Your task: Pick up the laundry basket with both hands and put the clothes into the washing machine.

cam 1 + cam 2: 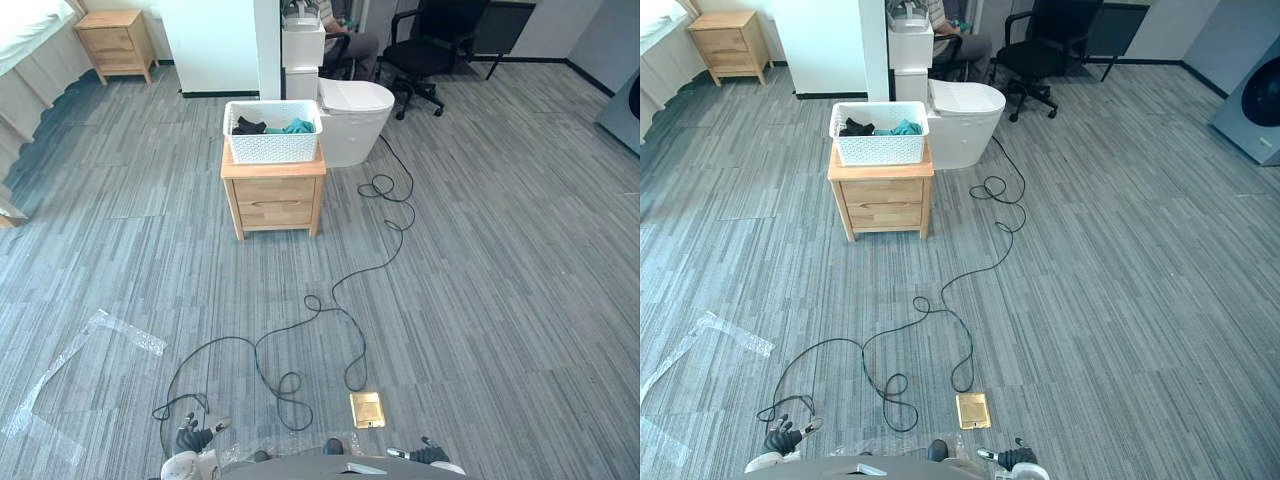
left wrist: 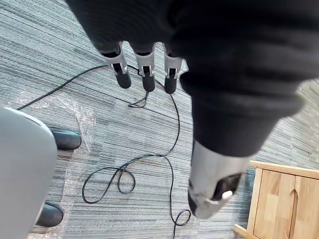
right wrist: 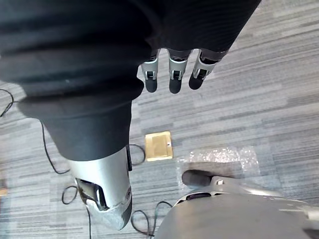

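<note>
Left hand (image 2: 144, 68): hangs low at the robot's left side, above the grey striped carpet (image 1: 500, 250). The fingers are straight and relaxed, the thumb stands apart from them, and nothing is in the grasp.

Right hand (image 3: 174, 69): hangs low at the robot's right side, in the same condition. The fingers are loose, the thumb is clear of them, and the hand holds nothing.

Laundry basket (image 1: 272, 140): white, with perforated walls. It stands upright on top of a light wooden nightstand (image 1: 273, 196) across the room, straight ahead of the robot and well apart from both hands. Neither hand touches it.

Clothes (image 1: 295, 127): black and teal pieces lie inside the basket, showing just over the rim.

Washing machine (image 1: 1252, 100): a grey unit with a dark round door, standing at the far right of the room, well apart from the basket.

Other items noted:
- A white toilet (image 1: 355, 112) stands just beside the nightstand, behind it and to its right.
- A black office chair (image 1: 430, 48) stands farther back, with a seated person (image 1: 345, 38) partly visible to its left.
- A second nightstand (image 1: 115, 42) stands in the far left corner.
- A brass floor plate (image 1: 367, 409) is set into the carpet near the robot, between the two hands.
- Clear plastic film (image 1: 100, 335) lies flat on the carpet to the robot's left.
</note>
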You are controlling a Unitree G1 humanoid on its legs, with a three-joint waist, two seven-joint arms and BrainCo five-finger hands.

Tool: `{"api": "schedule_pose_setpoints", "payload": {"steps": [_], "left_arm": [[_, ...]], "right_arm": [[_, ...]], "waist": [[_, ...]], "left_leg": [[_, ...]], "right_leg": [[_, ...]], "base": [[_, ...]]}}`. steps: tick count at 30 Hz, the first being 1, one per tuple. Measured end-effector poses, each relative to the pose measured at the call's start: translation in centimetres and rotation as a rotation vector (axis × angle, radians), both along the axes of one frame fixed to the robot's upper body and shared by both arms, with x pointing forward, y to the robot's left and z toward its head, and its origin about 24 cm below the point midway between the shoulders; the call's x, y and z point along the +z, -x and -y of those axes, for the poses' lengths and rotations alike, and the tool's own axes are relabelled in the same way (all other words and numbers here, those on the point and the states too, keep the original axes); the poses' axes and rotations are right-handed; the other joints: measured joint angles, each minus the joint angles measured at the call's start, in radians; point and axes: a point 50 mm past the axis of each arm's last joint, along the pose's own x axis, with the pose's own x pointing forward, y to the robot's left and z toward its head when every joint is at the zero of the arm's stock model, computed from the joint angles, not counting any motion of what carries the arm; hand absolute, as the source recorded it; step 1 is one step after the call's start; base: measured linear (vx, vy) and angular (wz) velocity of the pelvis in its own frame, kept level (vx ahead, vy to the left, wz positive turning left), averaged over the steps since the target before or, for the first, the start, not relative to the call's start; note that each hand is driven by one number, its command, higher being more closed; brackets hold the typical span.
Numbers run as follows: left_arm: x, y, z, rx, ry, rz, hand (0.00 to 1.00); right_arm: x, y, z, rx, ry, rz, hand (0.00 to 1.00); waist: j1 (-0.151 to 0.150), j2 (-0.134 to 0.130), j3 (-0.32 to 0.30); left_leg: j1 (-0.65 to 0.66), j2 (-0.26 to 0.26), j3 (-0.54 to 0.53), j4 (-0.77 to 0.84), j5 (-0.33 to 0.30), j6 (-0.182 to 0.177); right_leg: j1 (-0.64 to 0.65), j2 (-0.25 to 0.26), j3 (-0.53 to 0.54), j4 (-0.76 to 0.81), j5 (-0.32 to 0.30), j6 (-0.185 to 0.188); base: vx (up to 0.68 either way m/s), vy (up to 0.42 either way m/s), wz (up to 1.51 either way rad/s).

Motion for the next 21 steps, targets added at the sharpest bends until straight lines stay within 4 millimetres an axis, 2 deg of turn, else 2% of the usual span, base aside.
{"api": "schedule_pose_setpoints", "payload": {"steps": [21], "left_arm": [[0.29, -0.71, -0.88, 0.001, -0.031, 0.017, 0.0]], "right_arm": [[0.05, -1.0, -0.84, 0.035, -0.015, 0.018, 0.0]], "waist": [[0.0, -0.04, 0.014]], "left_leg": [[-0.016, -0.004, 0.012, -0.016, 0.003, 0.011]], "right_leg": [[-0.027, -0.002, 0.005, 0.009, -0.006, 0.007]], "base": [[-0.01, 0.003, -0.01]]}}
